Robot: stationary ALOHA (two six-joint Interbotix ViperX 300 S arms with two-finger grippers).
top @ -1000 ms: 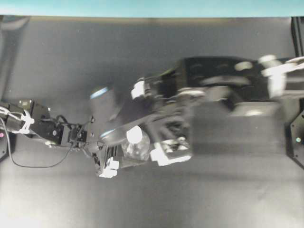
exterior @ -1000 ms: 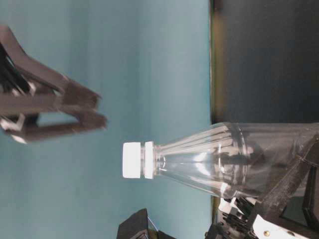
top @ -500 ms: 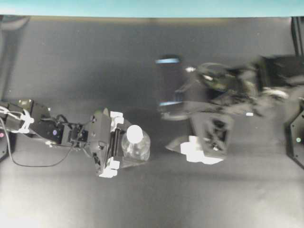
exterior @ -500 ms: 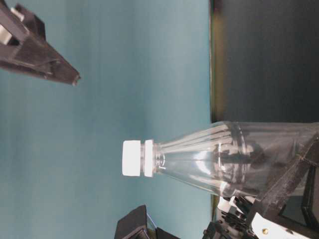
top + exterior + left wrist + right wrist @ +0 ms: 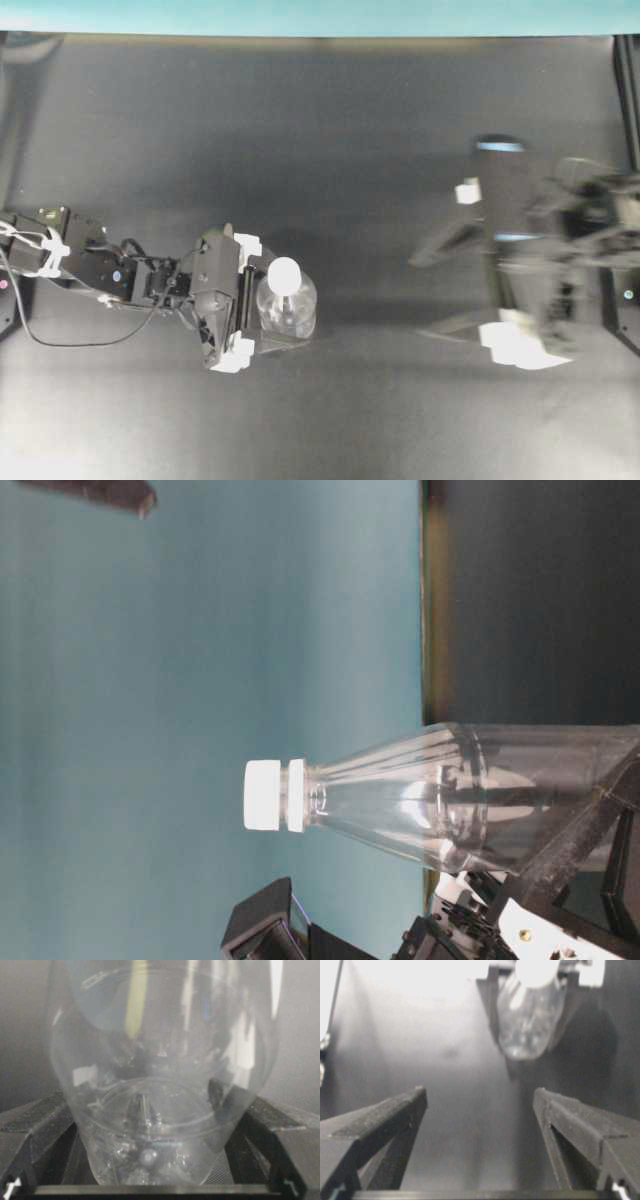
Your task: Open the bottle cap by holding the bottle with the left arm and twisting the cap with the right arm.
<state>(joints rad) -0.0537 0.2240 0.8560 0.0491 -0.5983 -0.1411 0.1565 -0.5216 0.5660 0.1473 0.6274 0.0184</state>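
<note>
Between the left gripper's (image 5: pixel 241 300) spread jaws the capped bottle (image 5: pixel 287 306) is flanked; right gripper's (image 5: pixel 432 292) jaws are held apart.

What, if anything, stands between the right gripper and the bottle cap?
Nothing visible. Bare dark table lies between the open right gripper and the bottle cap; the left gripper sits at the bottle on its far side.

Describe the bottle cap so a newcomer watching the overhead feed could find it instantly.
On the dark table, look left of centre, where the left pincer flanks a clear plastic bottle. The bottle cap is the small round white disc on its top, the only white circle; nearby white bits are squarish parts at the base of the pincer fingers.
</note>
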